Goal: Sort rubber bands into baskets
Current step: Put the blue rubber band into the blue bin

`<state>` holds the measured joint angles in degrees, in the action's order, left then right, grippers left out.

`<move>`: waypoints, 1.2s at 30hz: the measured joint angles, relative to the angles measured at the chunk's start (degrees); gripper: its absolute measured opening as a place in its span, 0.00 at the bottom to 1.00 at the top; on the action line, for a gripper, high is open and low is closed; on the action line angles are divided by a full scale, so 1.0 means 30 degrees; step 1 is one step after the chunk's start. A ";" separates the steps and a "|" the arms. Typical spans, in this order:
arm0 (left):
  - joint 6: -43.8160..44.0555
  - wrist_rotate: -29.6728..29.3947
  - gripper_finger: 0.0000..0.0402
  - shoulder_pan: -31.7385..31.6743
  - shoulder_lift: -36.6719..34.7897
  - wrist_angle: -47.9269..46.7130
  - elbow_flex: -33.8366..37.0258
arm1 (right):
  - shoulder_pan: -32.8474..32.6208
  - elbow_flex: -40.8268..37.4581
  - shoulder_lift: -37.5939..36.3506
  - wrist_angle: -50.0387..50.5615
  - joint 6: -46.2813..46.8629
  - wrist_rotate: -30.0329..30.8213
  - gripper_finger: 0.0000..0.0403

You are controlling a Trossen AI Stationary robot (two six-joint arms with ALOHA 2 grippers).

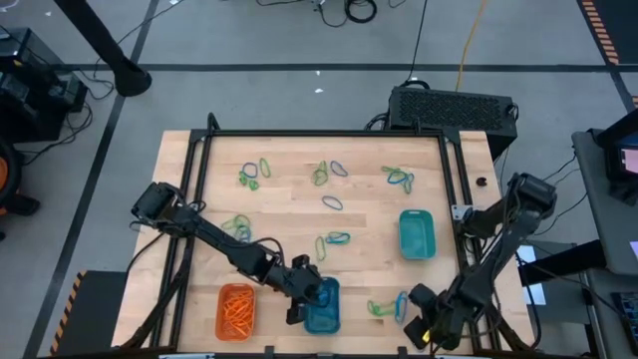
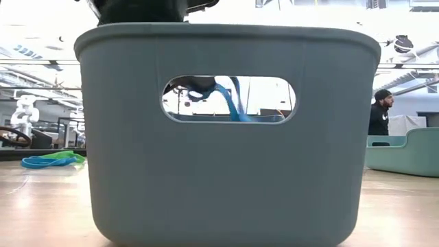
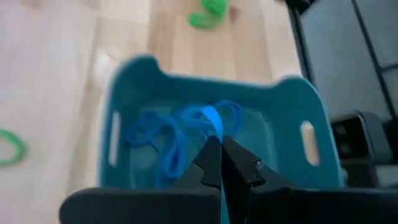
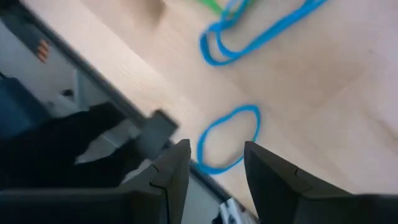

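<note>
At the near edge the left gripper, jaws pinched on a blue rubber band, hung over the blue basket; right of it the right gripper stood open, empty, above a blue band; the orange basket lay left; farther off sat the teal basket and scattered bands.

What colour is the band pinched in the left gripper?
Blue; the band in the left gripper shows best in the left wrist view.

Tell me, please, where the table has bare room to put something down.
Bare wood lies between the orange basket and the left frame rail, and between the teal basket and the central rubber bands. Crowded: around the blue basket, under the left gripper.
</note>
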<state>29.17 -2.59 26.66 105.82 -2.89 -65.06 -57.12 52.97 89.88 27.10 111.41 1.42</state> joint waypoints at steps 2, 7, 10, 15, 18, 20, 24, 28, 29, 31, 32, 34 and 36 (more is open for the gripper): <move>-0.0007 -0.0663 0.00 0.0020 -0.0007 0.0063 -0.0049 | -0.0015 0.0000 0.0727 -0.0134 0.0122 -0.0347 0.36; 0.0014 -0.0715 0.06 -0.0016 -0.0007 0.0115 -0.0050 | 0.0000 0.0060 0.1690 -0.0025 0.0981 -0.0552 0.36; -0.0006 -0.0715 0.11 -0.0001 -0.0007 -0.0104 -0.0050 | -0.0004 0.0366 0.2482 0.0138 0.1082 -0.0644 0.36; -0.0418 -0.0730 0.18 -0.0023 -0.0007 -0.0317 -0.0050 | -0.0117 0.1297 0.4001 0.0368 0.0965 -0.1024 0.36; -0.0949 -0.0730 0.24 -0.0016 -0.0007 -0.0241 -0.0050 | -0.0171 0.2207 0.4870 0.1176 0.0815 -0.1102 0.36; -0.1005 -0.0730 0.29 -0.0016 -0.0007 -0.0140 -0.0050 | -0.0175 0.2939 0.5298 0.2000 0.0656 -0.1102 0.34; -0.0998 -0.0730 0.40 -0.0093 -0.0007 -0.0161 -0.0050 | -0.0175 0.4019 0.5856 0.3286 0.0241 -0.1101 0.27; -0.0998 -0.0708 0.47 -0.0292 -0.0280 -0.0303 -0.0050 | -0.0175 0.4312 0.6025 0.3176 0.0114 -0.1005 0.10; -0.0998 -0.0549 0.47 -0.0376 -0.0435 -0.0249 -0.0050 | -0.0175 0.4325 0.6026 0.3068 0.0088 -0.0958 0.05; -0.0975 -0.0149 0.48 -0.0563 -0.0842 -0.0304 -0.0050 | -0.0175 0.4320 0.5915 0.3024 0.0093 -0.0878 0.02; -0.0897 0.0020 0.48 -0.0660 -0.1025 -0.0297 -0.0050 | -0.0175 0.4318 0.5864 0.3025 0.0120 -0.0869 0.02; -0.0881 0.0210 0.48 -0.0860 -0.1561 -0.0435 -0.0050 | -0.0157 0.4283 0.5577 0.3049 0.0127 -0.0669 0.01; -0.0879 0.0210 0.48 -0.1093 -0.2256 -0.0381 -0.0050 | -0.0051 0.4291 0.5079 0.3027 0.0105 -0.0163 0.00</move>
<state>26.53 -1.96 23.38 99.05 -4.04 -65.21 -57.28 65.84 105.12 36.18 111.72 0.93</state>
